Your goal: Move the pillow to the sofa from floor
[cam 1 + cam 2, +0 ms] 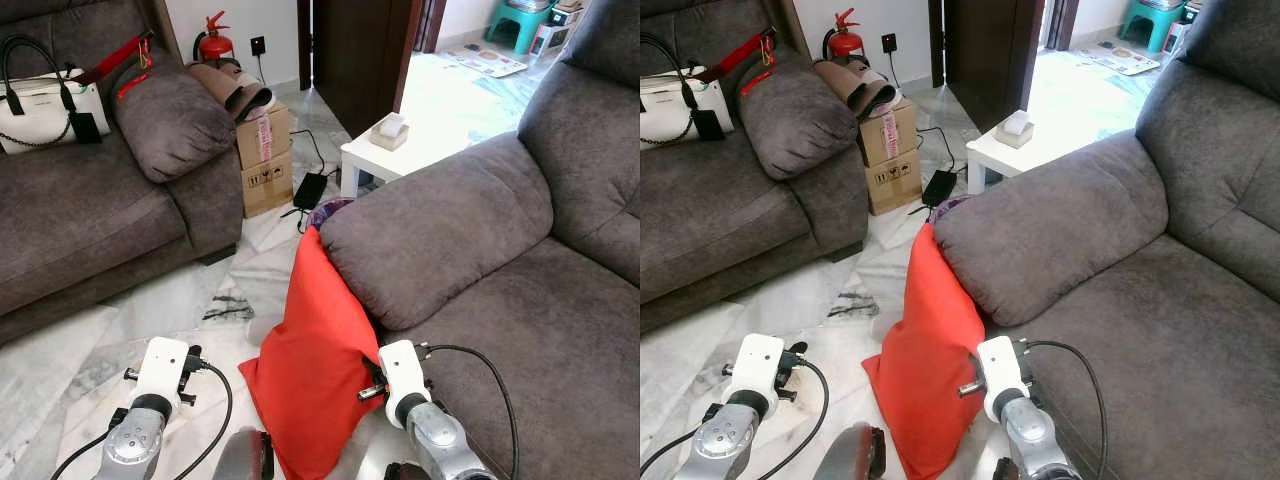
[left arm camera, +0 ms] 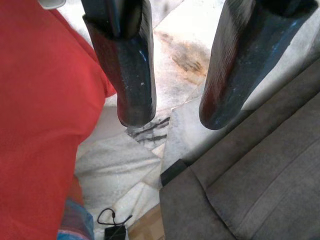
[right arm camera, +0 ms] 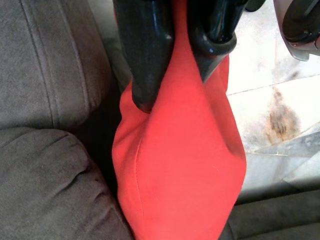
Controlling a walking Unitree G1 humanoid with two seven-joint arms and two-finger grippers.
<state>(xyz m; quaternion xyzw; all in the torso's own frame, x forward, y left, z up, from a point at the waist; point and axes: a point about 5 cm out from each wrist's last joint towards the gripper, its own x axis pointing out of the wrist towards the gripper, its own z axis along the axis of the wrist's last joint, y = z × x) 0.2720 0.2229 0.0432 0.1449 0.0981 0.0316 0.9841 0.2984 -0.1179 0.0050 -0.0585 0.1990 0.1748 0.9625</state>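
- Right wrist view: right end effector (image 3: 177,65) pinches the red pillow (image 1: 315,365); left end effector (image 2: 177,107) open, empty.
- Pillow leans against the sofa (image 1: 520,330) front edge, bottom on the floor (image 1: 70,350); lifting remains.

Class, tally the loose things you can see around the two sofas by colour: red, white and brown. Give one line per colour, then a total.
Red: 2 – pillow, fire extinguisher
White: 2 – handbag, side table
Brown: 3 – upper cardboard box, lower cardboard box, rolled mat
Total: 7
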